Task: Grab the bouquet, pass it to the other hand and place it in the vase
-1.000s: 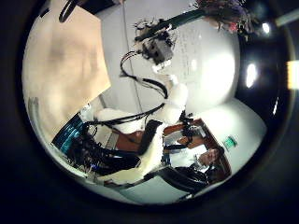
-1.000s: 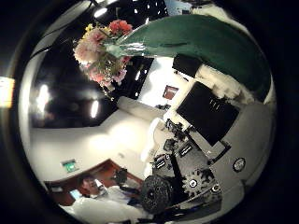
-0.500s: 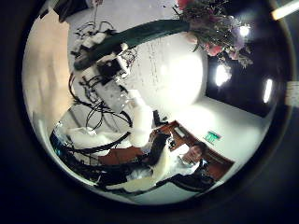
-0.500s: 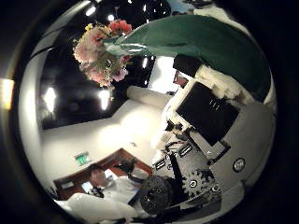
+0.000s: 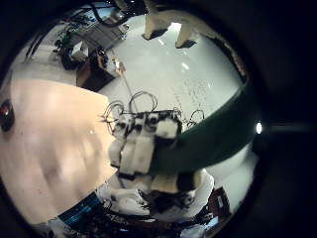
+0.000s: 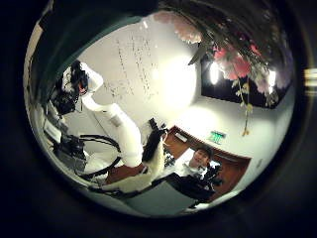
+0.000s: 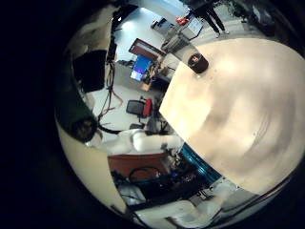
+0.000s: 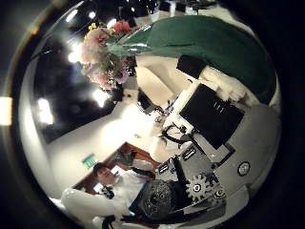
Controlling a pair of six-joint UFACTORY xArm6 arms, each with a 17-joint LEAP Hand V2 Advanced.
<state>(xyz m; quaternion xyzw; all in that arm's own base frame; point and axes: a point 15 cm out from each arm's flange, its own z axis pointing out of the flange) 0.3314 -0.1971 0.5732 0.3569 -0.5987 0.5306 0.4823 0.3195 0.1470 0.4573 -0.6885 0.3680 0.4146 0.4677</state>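
A bouquet of pink, red and yellow flowers (image 8: 107,50) with a broad dark green wrap (image 8: 205,46) runs across the view, close to the palm. The blossoms stand against a dark ceiling with bright lights. The right hand (image 8: 214,119), built of black and white blocks with a geared wheel at its base, lies along the green wrap, its fingers (image 8: 191,67) reaching up against the sleeve. Whether they curl fully round the wrap cannot be made out from here.

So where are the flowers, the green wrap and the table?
flowers (image 8: 103,52), right thumb side palm view, on the blooms
green wrap (image 8: 205,43), same view, its middle
table (image 7: 238,105), right little finger side palm view, bare top
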